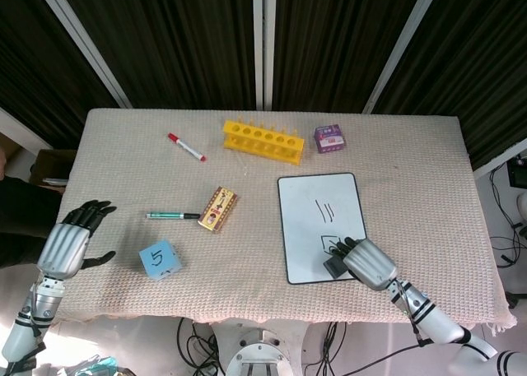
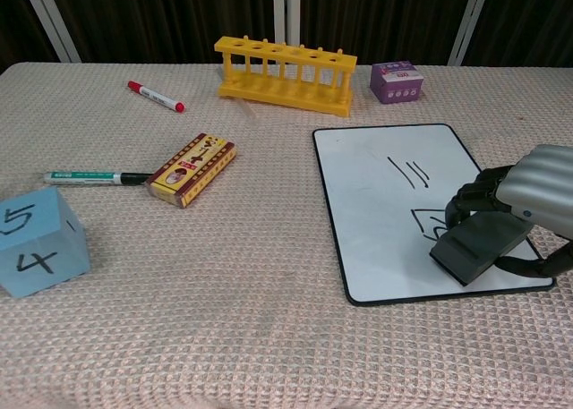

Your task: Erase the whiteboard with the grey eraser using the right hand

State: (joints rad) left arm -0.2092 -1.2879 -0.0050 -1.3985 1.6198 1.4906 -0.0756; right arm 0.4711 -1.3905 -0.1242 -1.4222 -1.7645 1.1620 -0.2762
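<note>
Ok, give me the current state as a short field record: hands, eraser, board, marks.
right hand: grips the grey block eraser
eraser position: over the near right part of the white rectangular whiteboard
marks left: slanted black strokes clear; lower drawing partly hidden by eraser
left hand: holds nothing, fingers apart, at table's left edge
</note>
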